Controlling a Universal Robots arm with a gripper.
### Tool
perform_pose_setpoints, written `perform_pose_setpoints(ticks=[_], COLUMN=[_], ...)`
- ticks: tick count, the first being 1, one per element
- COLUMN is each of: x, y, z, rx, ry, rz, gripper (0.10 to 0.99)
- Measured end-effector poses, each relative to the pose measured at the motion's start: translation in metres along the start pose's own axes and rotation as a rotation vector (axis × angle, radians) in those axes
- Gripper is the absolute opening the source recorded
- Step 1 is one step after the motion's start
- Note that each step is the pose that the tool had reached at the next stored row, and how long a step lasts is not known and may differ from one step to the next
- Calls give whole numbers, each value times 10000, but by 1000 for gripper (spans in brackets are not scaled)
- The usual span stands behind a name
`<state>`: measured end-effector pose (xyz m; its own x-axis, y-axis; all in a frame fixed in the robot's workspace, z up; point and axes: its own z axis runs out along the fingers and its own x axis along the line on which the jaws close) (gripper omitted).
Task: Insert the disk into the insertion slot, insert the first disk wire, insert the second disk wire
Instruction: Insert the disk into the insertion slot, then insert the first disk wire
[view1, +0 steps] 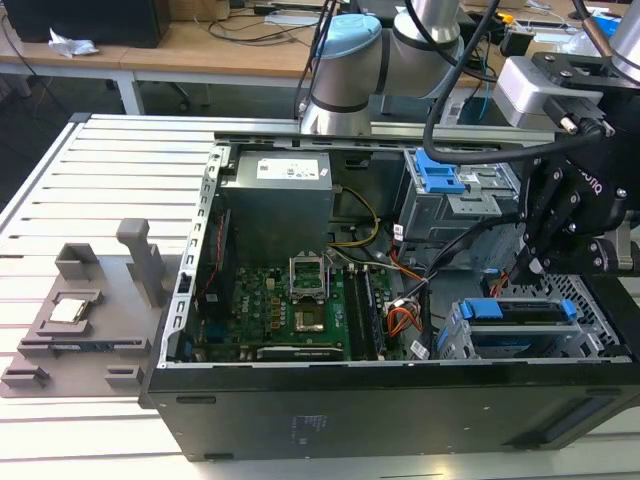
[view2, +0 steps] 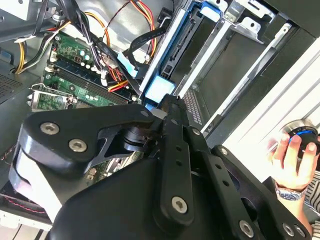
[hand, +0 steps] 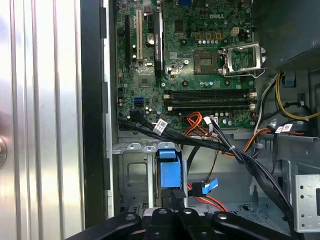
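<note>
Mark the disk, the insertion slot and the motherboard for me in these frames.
the disk (view1: 512, 310): exterior view, on its blue carrier's top edge.
the insertion slot (view1: 447, 342): exterior view, on the cage's grey side wall.
the motherboard (hand: 145, 85): first wrist view, on bare green board.

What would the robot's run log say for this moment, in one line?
disk: in insertion slot | hand: close over the disk | case: open, motherboard exposed

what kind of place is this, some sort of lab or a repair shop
Most likely a robotics lab or test bench. An open desktop computer case lies on a slatted aluminium table, a robot arm stands right behind it, and wooden desks strewn with cables run along the back.
</note>
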<state>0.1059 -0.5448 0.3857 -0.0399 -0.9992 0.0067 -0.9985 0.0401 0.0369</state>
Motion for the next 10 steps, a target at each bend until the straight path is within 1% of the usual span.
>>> perform_pose_setpoints(ticks=[8,9,10], x=[0,0,-1], y=[0,-4,-35], z=[5,6,15], rx=[1,0,1], ry=[1,-2,-3], rz=[0,0,1], gripper=[106,106,106])
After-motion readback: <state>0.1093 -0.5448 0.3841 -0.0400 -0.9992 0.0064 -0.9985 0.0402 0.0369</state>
